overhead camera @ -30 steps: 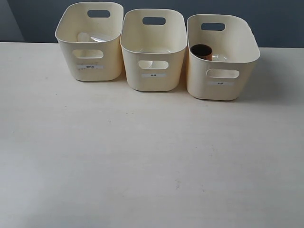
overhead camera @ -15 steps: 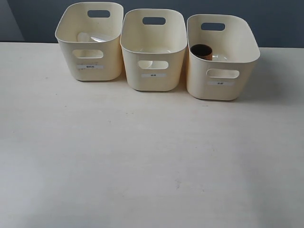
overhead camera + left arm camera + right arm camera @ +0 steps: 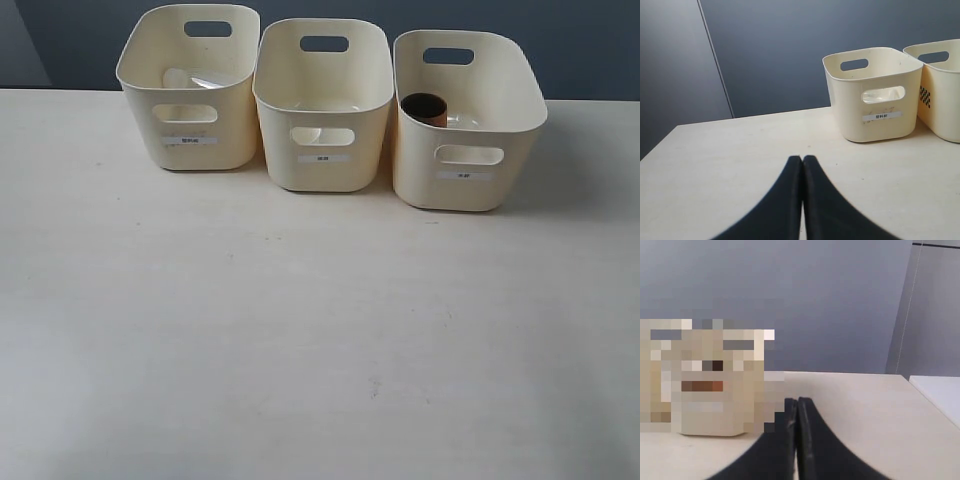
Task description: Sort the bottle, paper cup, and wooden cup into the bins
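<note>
Bins [image 3: 323,100] in a row hold the sorted items: bottle [image 3: 192,80] left, paper cup [image 3: 306,133] centre, wooden cup [image 3: 425,108] right. Both grippers [image 3: 802,159] [image 3: 797,401] rest closed, empty. Light, crushable, slick items likely suit mid-body grasps.

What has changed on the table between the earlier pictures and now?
Nothing visibly changed. The three bins stand in the same row, the wooden cup sits in the right one, and no arm shows in the exterior view.
</note>
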{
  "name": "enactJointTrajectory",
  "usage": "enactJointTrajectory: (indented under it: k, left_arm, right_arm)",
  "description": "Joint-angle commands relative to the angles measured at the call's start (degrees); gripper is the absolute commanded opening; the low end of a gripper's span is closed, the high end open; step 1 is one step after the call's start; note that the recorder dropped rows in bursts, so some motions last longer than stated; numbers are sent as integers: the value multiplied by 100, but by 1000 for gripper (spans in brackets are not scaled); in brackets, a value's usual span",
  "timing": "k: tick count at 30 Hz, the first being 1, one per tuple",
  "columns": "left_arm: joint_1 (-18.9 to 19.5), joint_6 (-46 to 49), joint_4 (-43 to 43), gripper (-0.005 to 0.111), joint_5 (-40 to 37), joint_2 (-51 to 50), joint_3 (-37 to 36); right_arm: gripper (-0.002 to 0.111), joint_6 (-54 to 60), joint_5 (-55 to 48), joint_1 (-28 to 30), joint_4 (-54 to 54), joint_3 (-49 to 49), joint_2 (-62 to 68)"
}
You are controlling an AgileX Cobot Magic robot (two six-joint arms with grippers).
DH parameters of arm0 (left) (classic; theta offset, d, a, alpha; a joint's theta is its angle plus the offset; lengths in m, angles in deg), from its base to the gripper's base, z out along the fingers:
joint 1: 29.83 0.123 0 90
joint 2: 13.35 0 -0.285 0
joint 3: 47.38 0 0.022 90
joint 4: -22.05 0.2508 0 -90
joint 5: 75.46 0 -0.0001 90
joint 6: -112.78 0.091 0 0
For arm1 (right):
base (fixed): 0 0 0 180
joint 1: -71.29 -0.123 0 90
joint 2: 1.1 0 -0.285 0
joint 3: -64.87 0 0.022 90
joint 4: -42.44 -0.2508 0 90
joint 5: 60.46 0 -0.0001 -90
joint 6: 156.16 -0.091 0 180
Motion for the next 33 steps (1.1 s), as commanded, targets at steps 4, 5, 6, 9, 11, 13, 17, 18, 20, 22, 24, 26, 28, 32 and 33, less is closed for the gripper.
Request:
enactJointTrajectory:
  k: [4,5,6,9,11,13,17,18,20,22,24,26,28,32,33]
  left_arm:
    - [3,-9,0,0,40,28,-10]
    - [3,-9,0,0,40,28,-10]
    - [3,-9,0,0,40,28,-10]
    - [3,-9,0,0,40,28,-10]
    - [3,-9,0,0,40,28,-10]
    - [3,-9,0,0,40,28,-10]
    - [3,-9,0,0,40,28,-10]
    - [3,-9,0,0,40,28,-10]
    - [3,-9,0,0,40,28,-10]
    - [3,-9,0,0,40,28,-10]
    - [3,-9,0,0,40,28,-10]
    - [3,-9,0,0,40,28,-10]
    - [3,-9,0,0,40,28,-10]
    - [3,-9,0,0,40,28,-10]
    - [3,-9,0,0,40,28,-10]
  right_arm:
    - [-1,107,-116,33,-40,39,-38]
    - [-1,107,-116,33,-40,51,-38]
    - [-1,107,-85,33,-40,65,-38]
    - [-1,27,14,33,11,65,-38]
    - [-1,-136,-66,33,217,65,-38]
    - [-1,-649,10,33,719,65,-38]
    - [-1,-2197,235,-102,2177,65,-38]
    - [-1,-2404,304,-197,2390,65,-38]
    - [-1,-2679,391,-430,2759,65,-38]
    - [-1,-2679,390,-640,2848,65,-38]
    - [-1,-2692,379,-795,2887,65,-38]
    - [-1,-2787,379,-886,2976,65,-38]
    - [-1,-2842,379,-896,3019,65,-38]
    - [-1,-2841,379,-896,3051,65,-38]
    - [-1,-2841,390,-896,3076,65,-38]
